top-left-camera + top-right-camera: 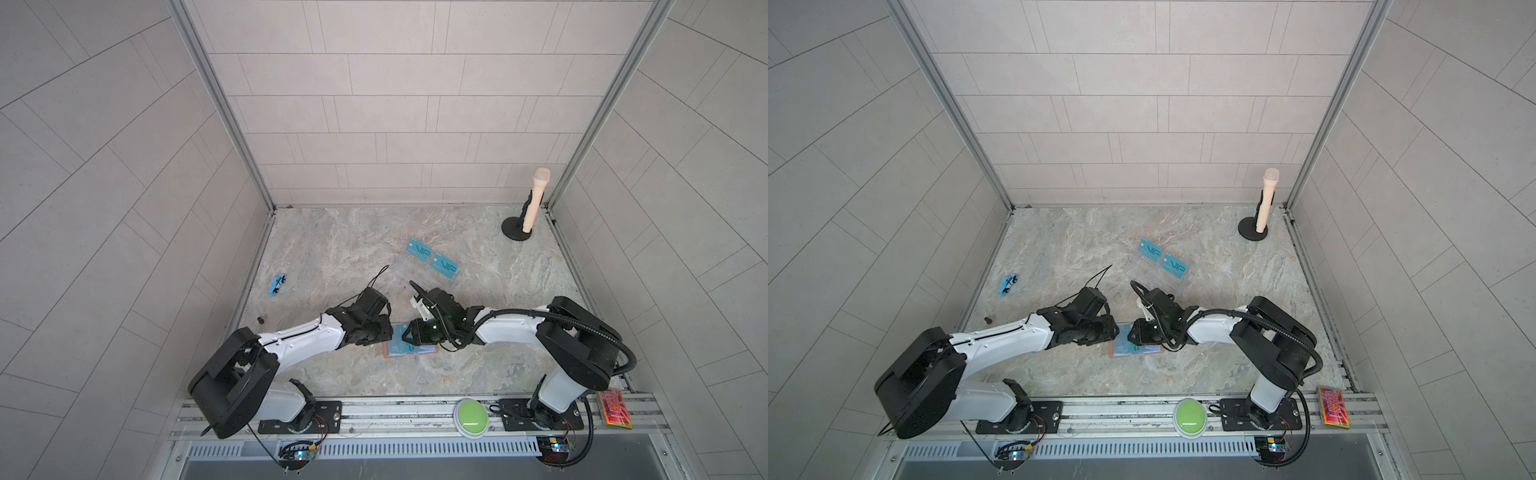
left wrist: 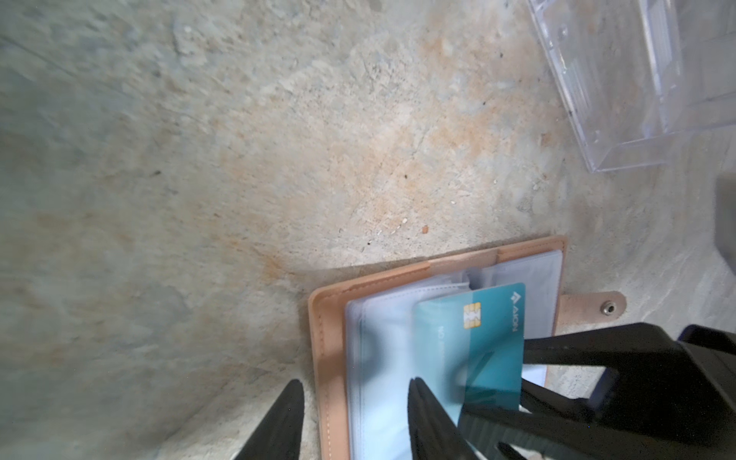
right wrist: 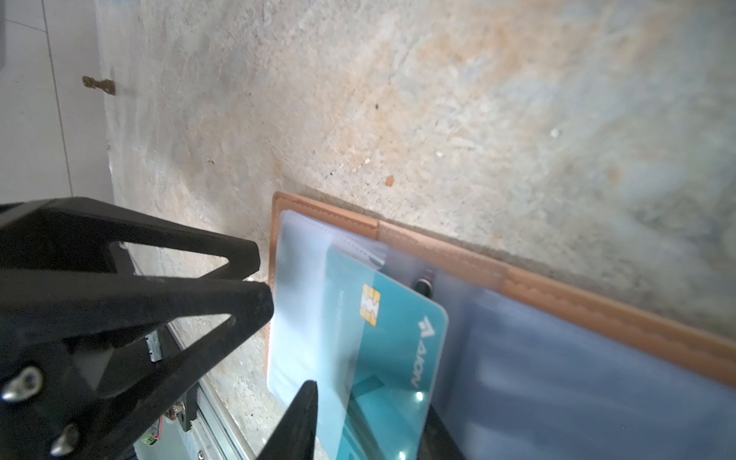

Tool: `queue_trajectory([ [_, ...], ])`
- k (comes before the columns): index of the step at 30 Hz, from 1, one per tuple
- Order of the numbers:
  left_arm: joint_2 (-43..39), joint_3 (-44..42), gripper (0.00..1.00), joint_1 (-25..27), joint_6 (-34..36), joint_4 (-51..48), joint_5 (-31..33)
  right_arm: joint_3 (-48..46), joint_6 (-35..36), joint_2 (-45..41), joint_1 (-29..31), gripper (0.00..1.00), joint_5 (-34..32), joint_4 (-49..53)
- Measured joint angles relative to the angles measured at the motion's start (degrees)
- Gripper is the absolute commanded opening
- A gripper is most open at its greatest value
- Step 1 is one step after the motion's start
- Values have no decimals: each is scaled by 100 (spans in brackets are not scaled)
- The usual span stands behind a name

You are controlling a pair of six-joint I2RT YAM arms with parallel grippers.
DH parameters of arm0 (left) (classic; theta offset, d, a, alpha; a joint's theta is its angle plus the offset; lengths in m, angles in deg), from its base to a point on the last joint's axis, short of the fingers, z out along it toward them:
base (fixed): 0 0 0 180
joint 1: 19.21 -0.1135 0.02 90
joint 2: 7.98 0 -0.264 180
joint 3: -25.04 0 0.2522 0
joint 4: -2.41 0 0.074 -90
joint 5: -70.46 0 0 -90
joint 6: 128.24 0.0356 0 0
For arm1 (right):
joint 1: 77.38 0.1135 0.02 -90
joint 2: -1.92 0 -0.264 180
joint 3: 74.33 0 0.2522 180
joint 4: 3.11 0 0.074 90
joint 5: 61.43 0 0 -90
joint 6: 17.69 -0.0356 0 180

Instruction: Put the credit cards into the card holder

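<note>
1. My left gripper (image 2: 354, 384) is open. Its two fingers stand apart and straddle the stitched outer edge of the card holder (image 2: 330, 338), one over the bare table (image 2: 278, 159) and the other over the clear inner pockets.
2. The card holder lies open and flat on the table, directly between my two grippers. Its snap tab sticks out on the side nearer my right gripper (image 1: 411, 336).
3. My right gripper's jaws are parted too, and the free end of the teal credit card (image 3: 398, 338) lies between them. I cannot tell whether either finger touches it.
4. That card sits chip side up and slightly tilted. One end is tucked under a clear pocket sheet of the card holder, and the other end pokes out toward my right gripper.
5. A second teal card (image 1: 417, 248) and a third teal card (image 1: 444, 266) rest side by side on the clear acrylic stand (image 1: 415, 277). The stand is beyond both grippers, toward the back wall, and apart from the card holder.
</note>
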Motion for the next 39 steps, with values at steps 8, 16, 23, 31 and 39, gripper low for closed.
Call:
queue_trajectory([
  [8,48,-372,46,0,-140,752,-358,328,415,-57,223,47,-120,809],
  [16,17,-557,46,0,-365,1180,-415,918,684,140,553,47,-522,1770],
  [23,-103,-715,46,0,-516,1335,-400,1045,568,232,577,50,-570,1915],
  [31,-260,-739,46,2,-514,1226,-385,1272,437,144,581,55,-710,2393],
  [39,-240,-739,46,2,-518,1224,-420,1447,549,85,581,57,-918,2793],
])
